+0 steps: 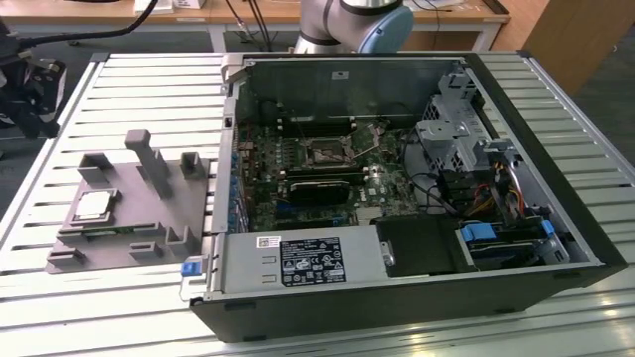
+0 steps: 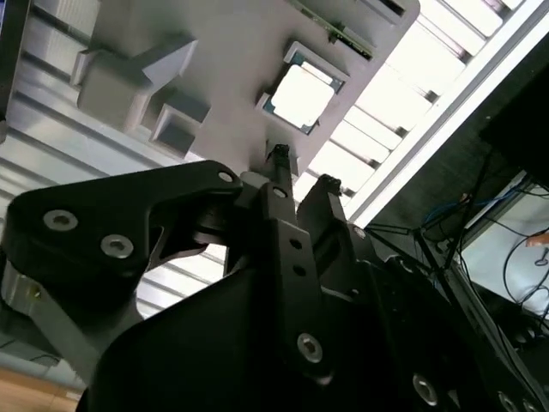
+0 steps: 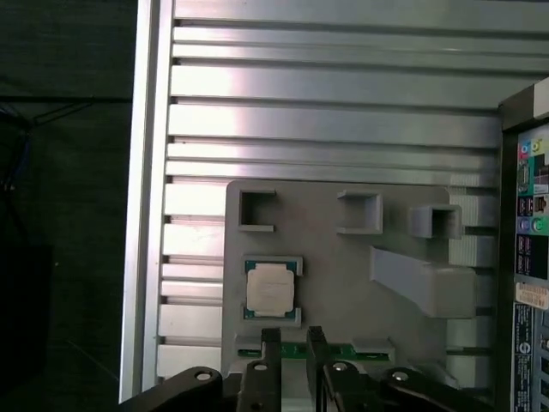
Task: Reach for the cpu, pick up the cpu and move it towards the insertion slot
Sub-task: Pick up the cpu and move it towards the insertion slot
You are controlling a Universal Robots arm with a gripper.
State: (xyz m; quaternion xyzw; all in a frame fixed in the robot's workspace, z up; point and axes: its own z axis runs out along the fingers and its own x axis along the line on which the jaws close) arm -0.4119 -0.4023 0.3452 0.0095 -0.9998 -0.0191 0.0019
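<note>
The cpu (image 1: 94, 204) is a small silvery square chip lying flat in a recess of the grey plastic fixture (image 1: 129, 223) on the exterior view's left. In both wrist views my gripper (image 3: 292, 335) (image 2: 304, 168) hovers above the fixture. It is well away from the cpu (image 3: 270, 288) (image 2: 302, 94). Its fingers (image 3: 270, 339) stand open with a narrow gap and nothing between them. The insertion slot (image 1: 325, 152) is a dark square socket with a metal frame on the motherboard inside the open computer case (image 1: 555, 245).
A green memory stick (image 3: 377, 350) lies in the fixture next to the cpu recess. Grey posts (image 1: 149, 160) rise from the fixture. Everything rests on a slatted aluminium table (image 1: 149, 97). Cables and drive cages (image 1: 476, 178) crowd the case's right side.
</note>
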